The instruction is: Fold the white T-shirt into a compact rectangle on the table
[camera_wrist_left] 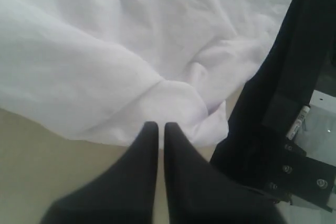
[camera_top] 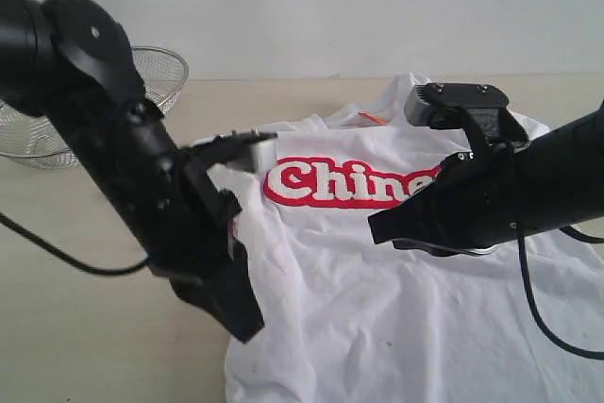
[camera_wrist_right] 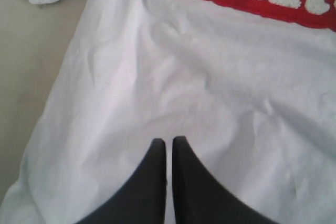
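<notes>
The white T-shirt (camera_top: 377, 290) lies spread face up on the table (camera_top: 85, 327), white lettering (camera_top: 344, 184) on a red patch across its chest and an orange tag (camera_top: 374, 119) at the neck. My left gripper (camera_top: 247, 327) is raised at the shirt's left edge. In the left wrist view its gripper (camera_wrist_left: 157, 125) is shut, tips well above a bunched fold of cloth (camera_wrist_left: 178, 100), with nothing visibly between them. My right gripper (camera_top: 375, 228) hovers over the shirt just below the lettering. In the right wrist view this gripper (camera_wrist_right: 168, 141) is shut over smooth white fabric (camera_wrist_right: 157, 77), holding nothing.
A round wire-mesh basket (camera_top: 160, 73) stands at the back left of the table. A black cable (camera_top: 66, 254) trails across the tabletop on the left, and another (camera_top: 533, 313) hangs over the shirt at right. A black arm link (camera_wrist_left: 283, 87) stands close beside the left gripper.
</notes>
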Tool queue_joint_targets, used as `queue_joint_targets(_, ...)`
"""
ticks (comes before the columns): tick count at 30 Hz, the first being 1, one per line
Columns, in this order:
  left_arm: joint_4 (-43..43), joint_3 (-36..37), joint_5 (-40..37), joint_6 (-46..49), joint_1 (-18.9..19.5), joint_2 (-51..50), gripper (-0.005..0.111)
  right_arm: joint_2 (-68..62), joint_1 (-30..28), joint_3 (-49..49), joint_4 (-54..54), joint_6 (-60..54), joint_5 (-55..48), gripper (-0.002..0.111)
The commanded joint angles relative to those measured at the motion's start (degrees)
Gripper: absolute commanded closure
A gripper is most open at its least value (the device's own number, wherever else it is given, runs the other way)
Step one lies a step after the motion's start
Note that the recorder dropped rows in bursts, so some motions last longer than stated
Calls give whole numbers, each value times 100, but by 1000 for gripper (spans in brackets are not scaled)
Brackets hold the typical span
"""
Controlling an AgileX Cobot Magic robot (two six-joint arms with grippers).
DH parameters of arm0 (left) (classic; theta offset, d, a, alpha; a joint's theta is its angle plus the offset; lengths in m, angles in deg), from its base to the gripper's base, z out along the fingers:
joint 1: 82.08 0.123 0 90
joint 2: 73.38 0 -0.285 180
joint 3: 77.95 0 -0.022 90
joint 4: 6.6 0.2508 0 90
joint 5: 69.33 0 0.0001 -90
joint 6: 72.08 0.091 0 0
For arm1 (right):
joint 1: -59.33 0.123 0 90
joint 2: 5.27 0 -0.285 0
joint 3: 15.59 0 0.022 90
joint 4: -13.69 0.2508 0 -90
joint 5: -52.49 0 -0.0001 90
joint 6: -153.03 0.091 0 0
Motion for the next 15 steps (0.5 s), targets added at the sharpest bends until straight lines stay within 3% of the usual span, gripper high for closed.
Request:
queue_joint_targets(1, -220, 512, 684, 76, -498, -41, 102, 73, -20, -33, -19, -41, -201, 109)
queue_joint_targets(6, -280, 696, 944, 58, -767, -114, 102, 73, -20, -33, -19, -27, -264, 109)
queue_joint_targets(15, -221, 1254, 1659, 58, -763, -203, 102, 73, -20, -33, -7, 47, -415, 109)
